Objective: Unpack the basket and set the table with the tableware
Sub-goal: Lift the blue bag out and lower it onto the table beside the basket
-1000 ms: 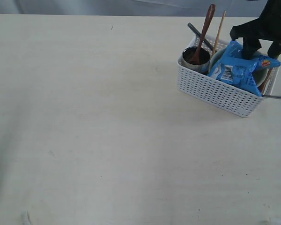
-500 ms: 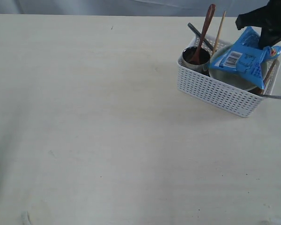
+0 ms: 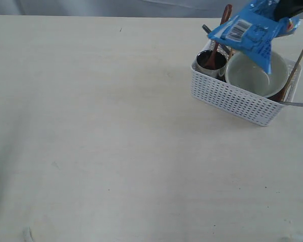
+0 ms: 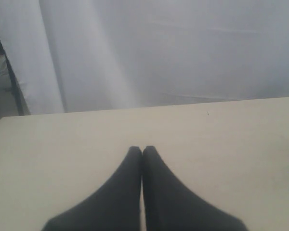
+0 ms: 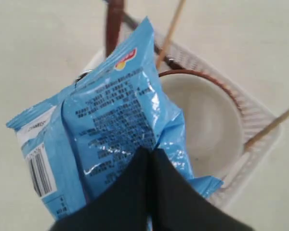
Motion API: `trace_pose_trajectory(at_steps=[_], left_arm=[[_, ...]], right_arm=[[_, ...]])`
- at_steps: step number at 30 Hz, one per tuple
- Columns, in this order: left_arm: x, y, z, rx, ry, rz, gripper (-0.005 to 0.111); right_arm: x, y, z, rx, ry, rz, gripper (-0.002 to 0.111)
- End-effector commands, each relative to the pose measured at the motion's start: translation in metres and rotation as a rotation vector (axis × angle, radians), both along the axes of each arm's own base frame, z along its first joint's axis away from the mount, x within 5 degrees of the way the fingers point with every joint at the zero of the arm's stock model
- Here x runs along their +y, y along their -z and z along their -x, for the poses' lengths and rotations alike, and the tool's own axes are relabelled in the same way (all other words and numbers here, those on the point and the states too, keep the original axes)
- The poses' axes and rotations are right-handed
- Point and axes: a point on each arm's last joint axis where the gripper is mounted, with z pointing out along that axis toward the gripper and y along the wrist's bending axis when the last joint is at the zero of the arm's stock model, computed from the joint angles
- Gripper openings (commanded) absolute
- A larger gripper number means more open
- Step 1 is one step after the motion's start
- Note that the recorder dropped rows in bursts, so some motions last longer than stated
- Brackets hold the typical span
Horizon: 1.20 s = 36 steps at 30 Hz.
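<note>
Starting with the exterior view, the white basket stands on the table near its far right corner. A pale bowl fills the right part of the basket. A steel cup sits at the left end with a dark spoon standing in it. One chopstick leans out over the basket's right end, and a thin metal handle pokes out past that end, towards the table's right edge. A blue packet hangs in the air above the bowl, clear of the basket. It is held at its upper end by the right claw, which is only partly in frame at the far edge. From the left wrist, the left claw has its two fingers pressed flat together with nothing between them, over bare table in front of a pale curtain. From the right wrist, the right claw is pinched tight on the edge of the packet. The bowl lies below it in the basket. A brown plate shows as a rim behind the bowl, and two chopsticks and the spoon handle rise out of the basket.
</note>
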Motion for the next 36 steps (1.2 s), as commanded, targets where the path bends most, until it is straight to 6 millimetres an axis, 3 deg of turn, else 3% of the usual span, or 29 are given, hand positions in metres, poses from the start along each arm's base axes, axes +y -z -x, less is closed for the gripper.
trace_pose_trajectory(at_steps=[1,7,10,20,24,36], left_arm=[[0.0,0.001,0.0,0.0,-0.004,0.008,0.0],[0.0,0.001,0.0,0.0,-0.004,0.008,0.0],[0.0,0.001,0.0,0.0,-0.004,0.008,0.0],[0.0,0.001,0.0,0.0,-0.004,0.008,0.0],[0.0,0.001,0.0,0.0,-0.004,0.008,0.0],[0.0,0.001,0.0,0.0,-0.004,0.008,0.0]], right_arm=[[0.042,0.009,0.014,-0.022,-0.059,-0.061,0.0],[0.089,0.028,0.03,-0.047,-0.065,-0.164,0.0],[0.102,0.042,0.035,-0.063,-0.005,-0.234,0.0],[0.118,0.089,0.043,-0.05,0.198,-0.407,0.0],[0.13,0.107,0.038,-0.017,0.234,-0.422,0.0],[0.139,0.142,0.02,-0.013,0.33,-0.47,0.0]])
